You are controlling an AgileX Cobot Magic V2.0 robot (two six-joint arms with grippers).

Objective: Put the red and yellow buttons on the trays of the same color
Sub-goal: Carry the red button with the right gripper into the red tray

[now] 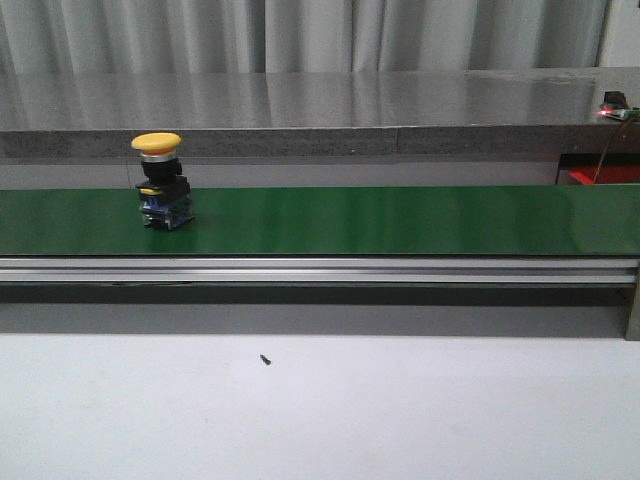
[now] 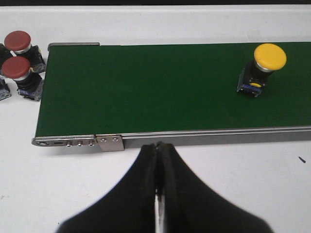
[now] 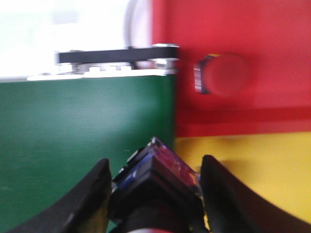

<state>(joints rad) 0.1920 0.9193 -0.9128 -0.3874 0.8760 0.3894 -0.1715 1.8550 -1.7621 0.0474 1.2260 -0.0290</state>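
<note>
A yellow button stands upright on the green belt, towards its left end; the left wrist view shows the yellow button too. My left gripper is shut and empty, above the white table just in front of the belt's rail. Two red buttons stand on the table beside the belt's end. My right gripper is shut on a red button, black body forward, over the belt's end by the yellow tray. Another red button lies on the red tray.
The belt's aluminium rail runs along its front edge. A small dark speck lies on the white table. A grey ledge runs behind the belt. Neither gripper shows in the front view.
</note>
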